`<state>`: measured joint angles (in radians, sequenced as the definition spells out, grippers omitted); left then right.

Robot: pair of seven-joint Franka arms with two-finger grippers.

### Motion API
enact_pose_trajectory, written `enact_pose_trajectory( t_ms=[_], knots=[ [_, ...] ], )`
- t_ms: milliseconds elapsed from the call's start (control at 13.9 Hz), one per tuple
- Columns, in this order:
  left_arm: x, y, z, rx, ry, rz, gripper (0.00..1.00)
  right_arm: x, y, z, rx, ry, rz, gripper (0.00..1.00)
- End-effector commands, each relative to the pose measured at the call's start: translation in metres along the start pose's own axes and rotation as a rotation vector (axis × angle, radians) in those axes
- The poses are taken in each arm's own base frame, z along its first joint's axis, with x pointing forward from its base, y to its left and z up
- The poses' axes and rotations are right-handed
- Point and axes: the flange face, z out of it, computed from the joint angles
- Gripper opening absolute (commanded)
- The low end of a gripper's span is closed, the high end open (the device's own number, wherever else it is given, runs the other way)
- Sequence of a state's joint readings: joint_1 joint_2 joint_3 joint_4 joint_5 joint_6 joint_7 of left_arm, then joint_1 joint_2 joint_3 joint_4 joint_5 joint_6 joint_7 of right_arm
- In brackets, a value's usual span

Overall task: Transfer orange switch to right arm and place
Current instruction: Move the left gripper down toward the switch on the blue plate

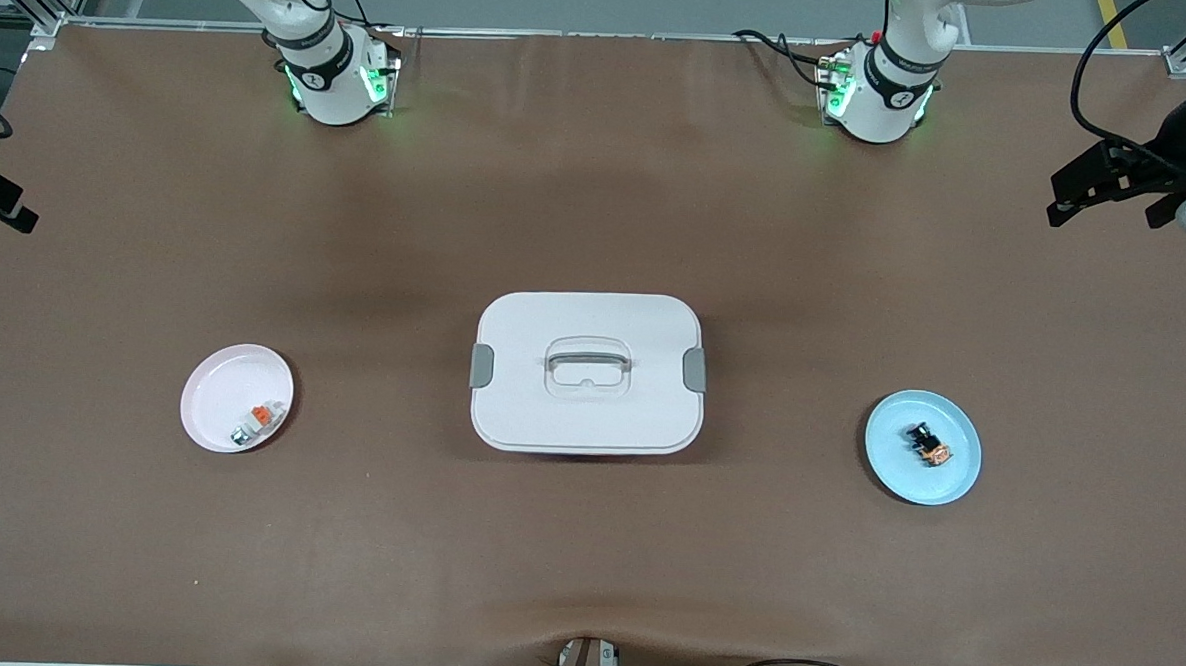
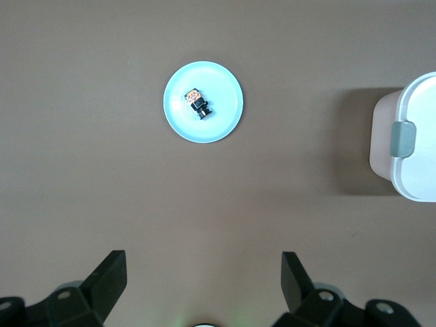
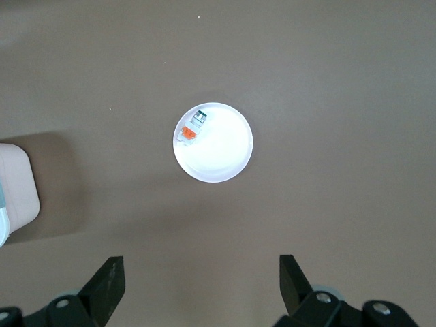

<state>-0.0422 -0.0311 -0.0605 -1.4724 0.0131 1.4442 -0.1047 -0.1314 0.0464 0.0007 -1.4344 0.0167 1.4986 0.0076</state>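
Note:
The orange switch (image 1: 928,446) is a tiny black stub with an orange end. It lies on a light blue plate (image 1: 892,471) toward the left arm's end of the table. The left wrist view shows the orange switch (image 2: 198,103) on that plate (image 2: 225,126) from high up. My left gripper (image 2: 203,262) hangs open and empty well above the bare table, apart from the plate. My right gripper (image 3: 202,266) is also open and empty, high over the table at the right arm's end.
A white lidded box (image 1: 588,373) with grey clips and a handle stands mid-table. A pink plate (image 1: 212,396) toward the right arm's end holds a small white-grey part with an orange piece (image 1: 257,423). Brown table surface lies between box and plates.

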Motion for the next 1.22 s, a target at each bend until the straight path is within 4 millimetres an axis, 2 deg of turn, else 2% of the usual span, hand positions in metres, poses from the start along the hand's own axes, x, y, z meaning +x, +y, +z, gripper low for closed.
enact_pose_trajectory(
  t_ms=[0, 144, 431, 718, 933, 1005, 1148],
  knots=[
    [-0.001, 0.002, -0.003, 0.003, -0.010, 0.006, 1.00, -0.003, 0.004, -0.005, -0.010, -0.001, -0.006, 1.00],
    [0.000, 0.000, -0.001, 0.003, -0.015, 0.006, 1.00, -0.003, 0.004, -0.005, -0.010, -0.001, -0.006, 1.00],
    [0.022, -0.005, 0.032, -0.003, -0.065, 0.005, 1.00, -0.001, 0.003, -0.001, -0.010, -0.009, -0.007, 1.00],
    [0.051, 0.001, 0.079, -0.003, -0.068, 0.025, 1.00, 0.000, 0.006, 0.000, -0.011, -0.010, -0.004, 1.00],
    [0.061, -0.001, 0.143, -0.009, -0.065, 0.171, 1.00, 0.000, 0.009, 0.000, -0.010, -0.008, 0.004, 1.00],
    [0.065, -0.008, 0.163, -0.011, -0.045, 0.196, 1.00, 0.000, 0.009, -0.001, -0.010, -0.007, 0.004, 1.00],
    [0.083, -0.015, 0.208, -0.016, -0.024, 0.299, 1.00, 0.000, 0.010, -0.001, -0.004, -0.005, 0.006, 1.00]
  ],
)
